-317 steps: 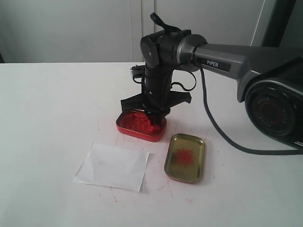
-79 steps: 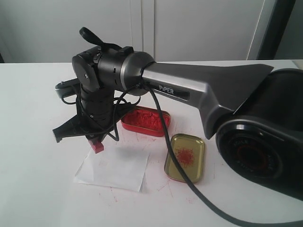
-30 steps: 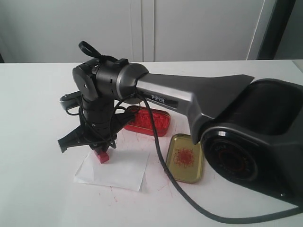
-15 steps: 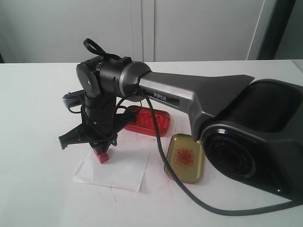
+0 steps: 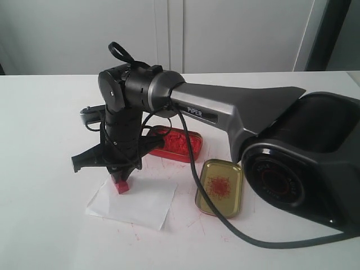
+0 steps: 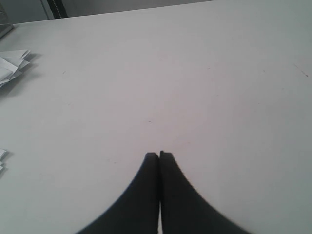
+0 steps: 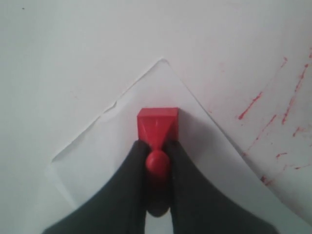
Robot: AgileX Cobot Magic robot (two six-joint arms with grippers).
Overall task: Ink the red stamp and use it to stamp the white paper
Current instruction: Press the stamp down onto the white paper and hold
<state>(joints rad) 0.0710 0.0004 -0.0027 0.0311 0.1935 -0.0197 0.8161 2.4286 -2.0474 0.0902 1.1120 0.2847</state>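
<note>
The red stamp [image 5: 121,185] [image 7: 157,126] is clamped by its round handle in my right gripper [image 5: 120,175] [image 7: 157,158]. Its square base rests on the upper left part of the white paper [image 5: 140,203] [image 7: 112,156], which lies creased on the table. The paper's far corner shows just beyond the stamp in the right wrist view. My left gripper [image 6: 159,155] is shut with nothing in it, over bare white tabletop; it does not show in the exterior view.
A red oval tin of ink paste [image 5: 177,145] sits behind the right arm. A gold lid with red smears [image 5: 220,187] lies right of the paper. Red ink streaks [image 7: 253,105] mark the table. Folded white papers [image 6: 12,66] lie at the left wrist view's edge.
The right gripper carried the stamp from the ink tin to the paper, then lowered it until its base met the sheet. The paper shifted slightly.
</note>
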